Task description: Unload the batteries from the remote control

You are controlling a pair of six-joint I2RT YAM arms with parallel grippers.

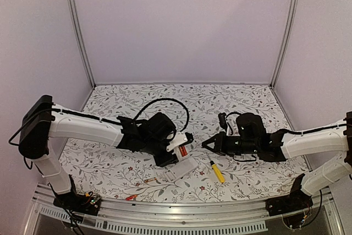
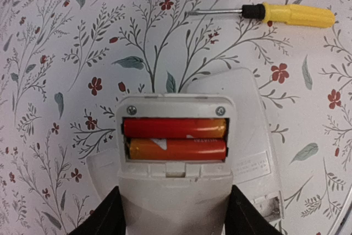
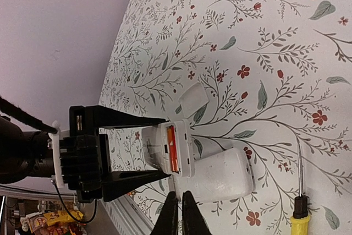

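My left gripper (image 1: 175,152) is shut on a white remote control (image 1: 180,142) and holds it above the table. In the left wrist view its black fingers (image 2: 105,216) clamp the remote's body (image 2: 175,191). The battery compartment is open, with two red-orange batteries (image 2: 175,129) lying side by side in it. The right wrist view shows the same remote (image 3: 179,141) with an orange battery (image 3: 172,149) in it. My right gripper (image 1: 206,144) is shut and empty, pointing at the remote from the right, a short gap away. Its tips (image 3: 181,216) show at the bottom of its wrist view.
A second white remote-like body (image 1: 181,169) lies on the table under the held one. A small white cover (image 3: 192,98) lies nearby. A yellow-handled screwdriver (image 1: 218,172) lies to the right. Two loose batteries (image 1: 148,180) lie near the front rail (image 1: 181,213).
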